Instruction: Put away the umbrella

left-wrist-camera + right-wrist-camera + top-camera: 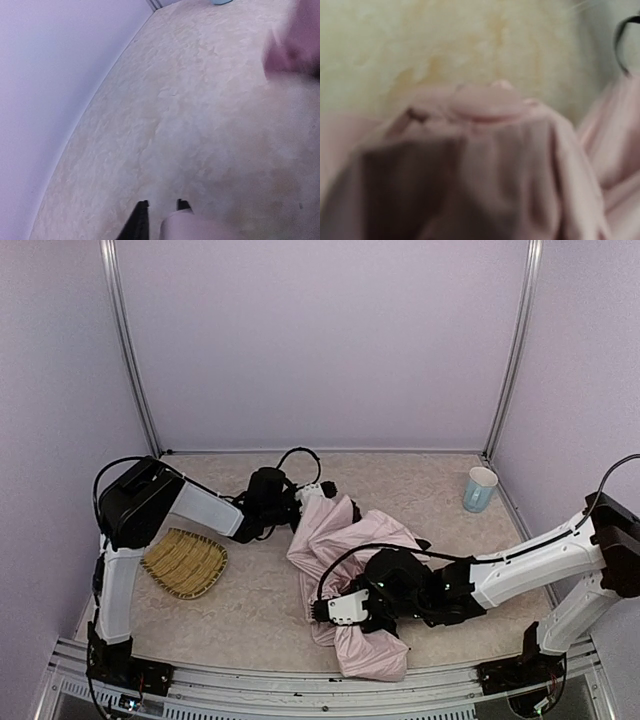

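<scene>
On the beige table point(250, 590) the collapsed umbrella point(335, 535) lies in the middle, its long axis running from the left gripper point(305, 495) at its far end, whose grip I cannot tell, to the right gripper point(345, 608), seemingly clamped on the near fabric.

The mottled beige surface point(430, 475) bore a crumpled pink umbrella point(335, 540) near its middle. A woven straw tray point(185, 562) lay at the left, and a pale cup point(480, 489) stood at the far right.

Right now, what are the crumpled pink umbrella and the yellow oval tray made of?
The crumpled pink umbrella looks like thin matte fabric: it folds and creases softly. The yellow oval tray seems woven straw or bamboo, judging by its ribbed strands.
</scene>
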Controlling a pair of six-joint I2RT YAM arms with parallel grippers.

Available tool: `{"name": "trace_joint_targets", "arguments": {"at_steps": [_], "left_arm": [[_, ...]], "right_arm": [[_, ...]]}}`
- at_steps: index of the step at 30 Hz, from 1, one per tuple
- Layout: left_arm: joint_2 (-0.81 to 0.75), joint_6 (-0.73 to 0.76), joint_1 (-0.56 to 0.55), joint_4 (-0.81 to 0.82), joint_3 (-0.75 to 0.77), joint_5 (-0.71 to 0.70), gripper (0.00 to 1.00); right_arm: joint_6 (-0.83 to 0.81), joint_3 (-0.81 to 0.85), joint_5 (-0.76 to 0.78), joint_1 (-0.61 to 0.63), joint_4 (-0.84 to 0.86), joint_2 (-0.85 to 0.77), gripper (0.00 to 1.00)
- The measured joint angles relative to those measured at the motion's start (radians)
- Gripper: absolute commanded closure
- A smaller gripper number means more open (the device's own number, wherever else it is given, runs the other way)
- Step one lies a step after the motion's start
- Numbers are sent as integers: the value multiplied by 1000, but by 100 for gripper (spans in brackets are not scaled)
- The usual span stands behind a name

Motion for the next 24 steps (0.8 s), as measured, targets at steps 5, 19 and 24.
{"name": "trace_joint_targets", "arguments": {"at_steps": [5,19,24], "left_arm": [[42,-67,23,-55,132,-174,3],[-385,-383,93,50,-262,-447,4],[-701,-425,-30,132,-429,-314,5]], "right_arm": [[11,41,21,8,-16,130,100],[206,233,-159,-115,-222,204,6],[263,303,-248,-150,-316,205,0]]}}
